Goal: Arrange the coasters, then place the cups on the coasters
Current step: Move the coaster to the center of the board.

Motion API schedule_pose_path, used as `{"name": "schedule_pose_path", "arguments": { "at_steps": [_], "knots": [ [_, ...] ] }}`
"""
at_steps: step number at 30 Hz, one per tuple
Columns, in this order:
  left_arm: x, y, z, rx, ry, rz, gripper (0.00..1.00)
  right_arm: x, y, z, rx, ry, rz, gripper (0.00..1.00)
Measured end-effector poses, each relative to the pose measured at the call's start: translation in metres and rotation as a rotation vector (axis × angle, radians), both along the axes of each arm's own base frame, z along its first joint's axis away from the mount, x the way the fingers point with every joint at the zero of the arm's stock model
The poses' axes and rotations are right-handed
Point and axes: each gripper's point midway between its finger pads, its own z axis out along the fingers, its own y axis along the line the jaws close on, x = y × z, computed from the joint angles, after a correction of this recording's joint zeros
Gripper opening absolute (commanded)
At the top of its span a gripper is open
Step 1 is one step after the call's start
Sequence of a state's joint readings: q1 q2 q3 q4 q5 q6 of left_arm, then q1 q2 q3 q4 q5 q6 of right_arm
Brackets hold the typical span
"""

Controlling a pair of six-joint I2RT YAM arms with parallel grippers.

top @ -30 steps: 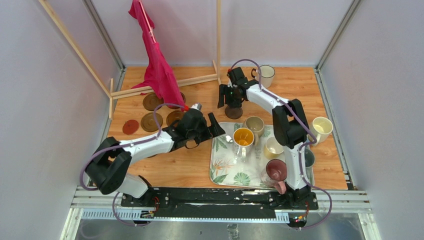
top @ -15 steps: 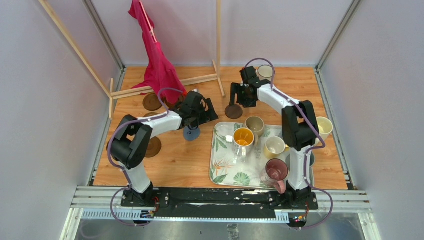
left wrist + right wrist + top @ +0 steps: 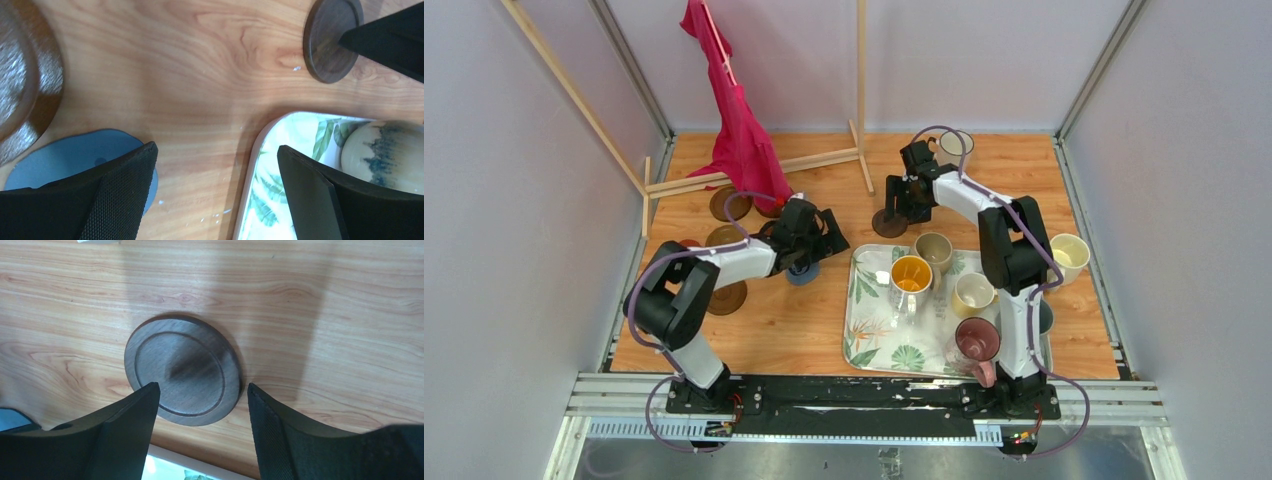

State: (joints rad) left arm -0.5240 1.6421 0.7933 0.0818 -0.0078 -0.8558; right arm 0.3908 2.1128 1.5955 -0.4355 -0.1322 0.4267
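Note:
A dark brown coaster (image 3: 182, 370) lies flat on the table, just beyond the tips of my right gripper (image 3: 202, 387), which hangs open over its near edge (image 3: 886, 225). My left gripper (image 3: 217, 150) is open and empty above bare wood, between a grey-blue coaster (image 3: 75, 155) and the tray (image 3: 272, 165). More brown coasters (image 3: 727, 204) and a red one (image 3: 686, 243) lie at the left. On the tray (image 3: 869, 330) stand orange (image 3: 911, 272), beige (image 3: 934, 248), cream (image 3: 972, 292) and maroon cups (image 3: 976, 340).
A cream cup (image 3: 1069, 252) stands right of the tray and a white dark-rimmed cup (image 3: 954, 143) at the back. A wooden frame (image 3: 860, 90) draped with red cloth (image 3: 742, 140) fills the back left. A dark cup (image 3: 1044, 318) is half hidden behind the right arm.
The left arm swung toward the back left and now hovers beside the grey-blue coaster, which came into view on the table. The right gripper moved right and came down to the dark coaster.

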Motion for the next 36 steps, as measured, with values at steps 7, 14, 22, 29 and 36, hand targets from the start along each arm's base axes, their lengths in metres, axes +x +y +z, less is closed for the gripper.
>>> {"name": "schedule_pose_path", "arguments": {
  "at_steps": [7, 14, 22, 29, 36],
  "knots": [
    [-0.022, 0.016, 0.001, -0.026, -0.01, 0.03, 1.0, 0.006, 0.007, -0.001, 0.022, -0.005, 0.012, 0.62],
    [-0.044, 0.039, 0.0, -0.013, 0.001, 0.067, 1.0, 0.01, 0.024, 0.0, 0.034, -0.026, 0.041, 0.59],
    [-0.064, 0.064, -0.001, 0.006, 0.012, 0.109, 1.0, 0.007, 0.061, 0.0, 0.048, -0.048, 0.108, 0.58],
    [-0.085, 0.08, 0.002, 0.057, 0.056, 0.11, 1.0, 0.007, 0.094, 0.002, 0.07, -0.065, 0.164, 0.58],
    [-0.063, 0.105, 0.016, 0.095, 0.042, 0.188, 1.0, 0.002, 0.119, 0.002, 0.085, -0.066, 0.212, 0.58]
  ]
}}
